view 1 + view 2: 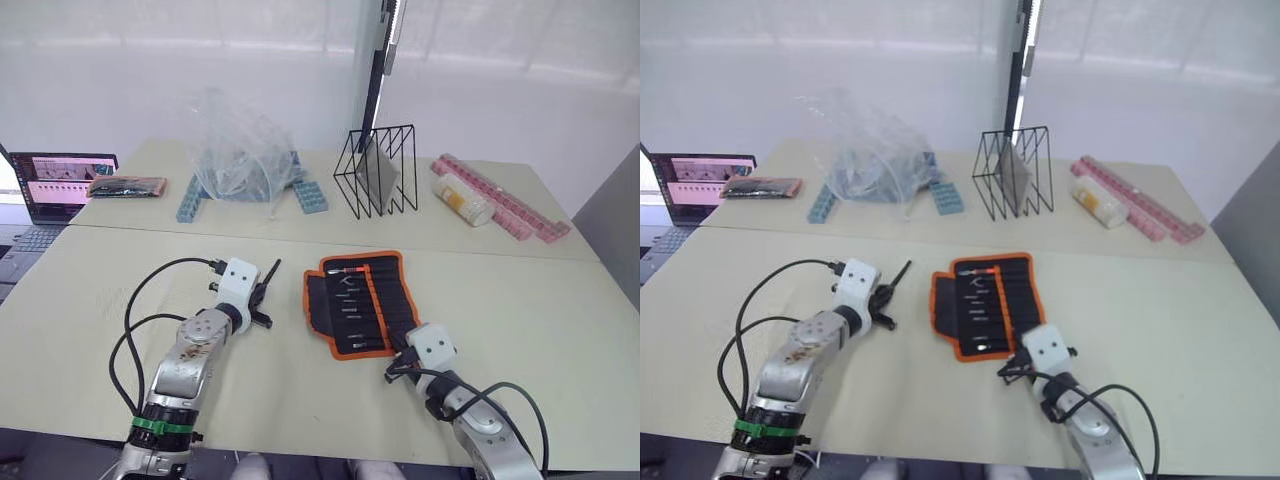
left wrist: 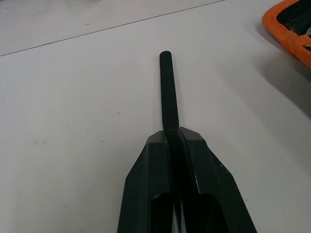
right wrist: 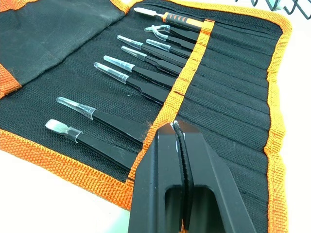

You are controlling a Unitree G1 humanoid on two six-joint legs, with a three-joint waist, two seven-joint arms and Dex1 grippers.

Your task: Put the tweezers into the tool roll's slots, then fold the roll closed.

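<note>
White translucent sheeting is seen behind two pale, matte tables (image 1: 300, 400) set edge to edge, with a seam between them. On the far table a crumpled clear plastic bag (image 1: 235, 150) is heaped over blue block strips; a black wire rack (image 1: 377, 170), a long pink strip (image 1: 500, 196) and an open laptop (image 1: 55, 185) at the left edge are also placed there.

On the near table the black fabric tool roll with orange woven edging (image 1: 360, 300) is laid open and flat, its long axis running away from the robot and tilted slightly to the left. Across its inner face a row of narrow black fabric slots (image 3: 233, 92) is bordered by an orange strip. Slim black pointed metal tweezers (image 3: 131, 73) are seated in the slots side by side, their tips capped in clear plastic and pointed toward the roll's left flap; their long axes are laid across the roll. An orange-handled tool (image 3: 170, 17) is lodged at the far end of the row.

The right gripper (image 3: 177, 128) is held over the roll's near edge, its two black fingers pressed together with nothing between them. Left of the roll, well apart from it, the left gripper (image 2: 172, 133) is clamped on a slim black rod-like tool (image 2: 167, 87), which is pointed forward, away from the robot.
</note>
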